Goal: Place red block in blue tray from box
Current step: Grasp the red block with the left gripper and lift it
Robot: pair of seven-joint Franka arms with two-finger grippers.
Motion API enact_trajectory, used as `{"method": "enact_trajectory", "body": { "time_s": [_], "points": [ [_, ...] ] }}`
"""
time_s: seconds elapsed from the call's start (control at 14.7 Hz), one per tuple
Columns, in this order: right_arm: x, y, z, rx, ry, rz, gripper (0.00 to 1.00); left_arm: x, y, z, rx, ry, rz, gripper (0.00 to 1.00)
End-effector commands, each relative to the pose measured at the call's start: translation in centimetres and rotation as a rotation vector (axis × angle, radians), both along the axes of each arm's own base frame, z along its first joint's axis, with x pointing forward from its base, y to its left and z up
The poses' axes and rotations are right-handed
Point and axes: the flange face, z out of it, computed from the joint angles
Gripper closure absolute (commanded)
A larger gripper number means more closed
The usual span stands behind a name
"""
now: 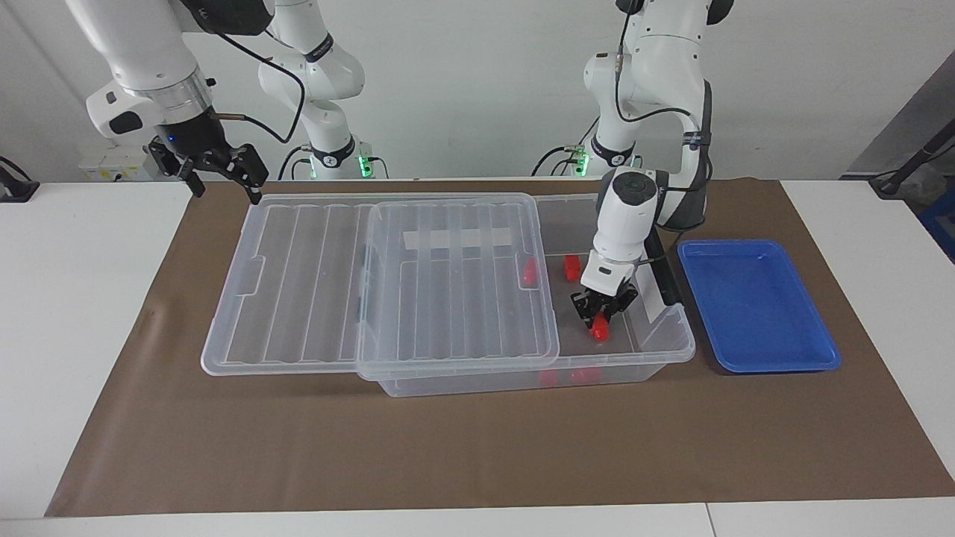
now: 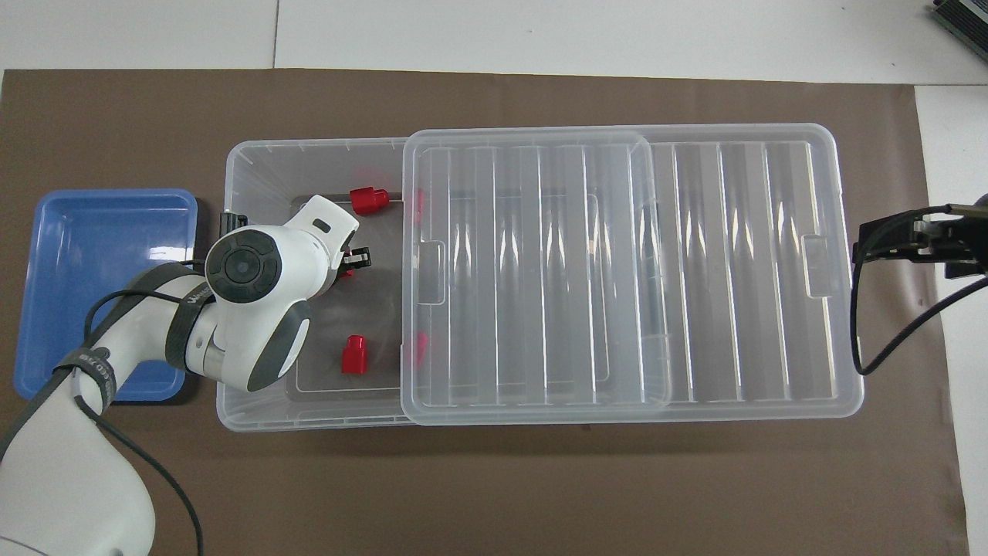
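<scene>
Clear lid (image 1: 380, 280) is covering most of the box (image 1: 656, 350), left gripper (image 1: 599, 317) clamping red block (image 1: 599, 328) inside, right gripper (image 1: 220, 168) spread open, waiting over brown mat (image 1: 477, 447).

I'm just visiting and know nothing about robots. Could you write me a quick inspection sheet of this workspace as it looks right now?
Surface: white table covered by a brown paper mat.
Job's things: clear box with its lid slid aside toward the right arm's end; red block inside, gripped; other red blocks lie in the box; blue tray beside the box, nothing in it.
Clutter: nothing seen.
Grippers: left gripper down in the box, shut on the red block; right gripper open, waiting in the air above the mat's corner by the lid.
Cables: black cable along the right arm; another on the left arm.
Surroundings: plain wall, green lights at an arm base.
</scene>
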Motion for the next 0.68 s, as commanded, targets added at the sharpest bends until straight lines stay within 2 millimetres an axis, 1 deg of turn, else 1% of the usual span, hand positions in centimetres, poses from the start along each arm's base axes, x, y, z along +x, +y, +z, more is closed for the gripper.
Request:
{"method": "enact_trajectory", "body": {
  "time_s": [0.0,0.14,0.27,0.41,0.48,0.61],
  "points": [
    [0.2,-0.6,-0.3,0.014,0.011,0.004,0.00,0.2,0.1,3.5,0.039,0.028,0.003,1.00],
    [0.7,-0.5,-0.6,0.009,0.012,0.000,0.00,0.3,0.1,6.7,0.068,0.070,0.012,1.00],
    [0.7,-0.9,-0.7,0.015,0.013,-0.006,0.00,-0.4,0.2,9.9,0.081,0.085,0.019,1.00],
    [0.7,-0.6,-0.8,0.013,0.011,-0.001,0.00,-1.5,0.6,12.0,0.093,0.106,0.028,1.00],
    [0.8,-0.6,-1.0,0.013,0.010,-0.001,0.00,-1.9,0.4,13.3,0.100,0.115,0.024,1.00],
    [1.2,-0.5,-1.3,0.015,0.001,0.001,0.00,-2.3,0.7,15.9,0.116,0.138,0.028,1.00]
  ]
}}
